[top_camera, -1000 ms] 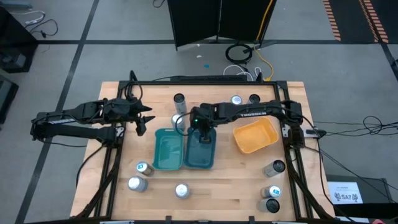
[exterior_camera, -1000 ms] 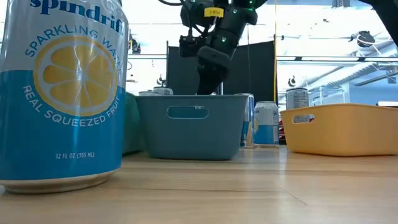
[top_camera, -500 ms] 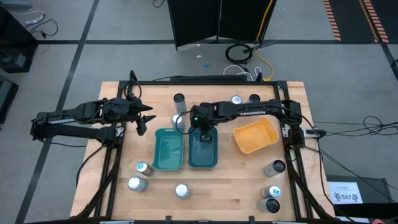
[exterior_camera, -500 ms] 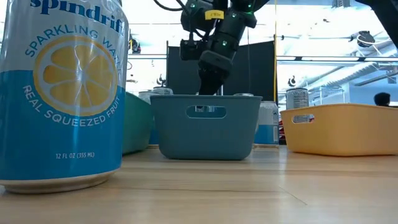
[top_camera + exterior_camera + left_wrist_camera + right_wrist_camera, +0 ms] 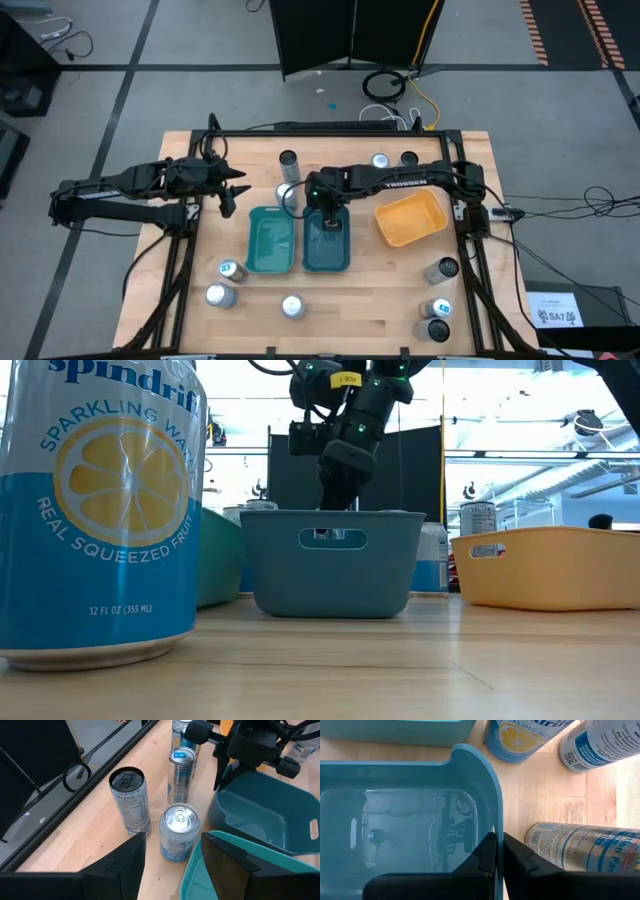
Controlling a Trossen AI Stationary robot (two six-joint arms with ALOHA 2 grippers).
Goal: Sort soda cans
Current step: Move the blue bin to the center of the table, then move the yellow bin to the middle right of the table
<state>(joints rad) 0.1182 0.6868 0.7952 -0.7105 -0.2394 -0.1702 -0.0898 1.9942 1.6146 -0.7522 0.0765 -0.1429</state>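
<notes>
Insp: R claw status?
Me: Pinched shut on far wall of blue-grey tray, prob. to drag it. L claw half-spread, idle near tabletop's left edge. Soda cans scattered outside trays.

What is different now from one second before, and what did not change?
The right hand, shut on the rim of the blue-grey tray, has straightened the tray, which lay skewed a second ago, and brought it parallel beside the green tray. In the low view it slid to the right. The left hand, the orange tray and the soda cans stayed in place.
</notes>
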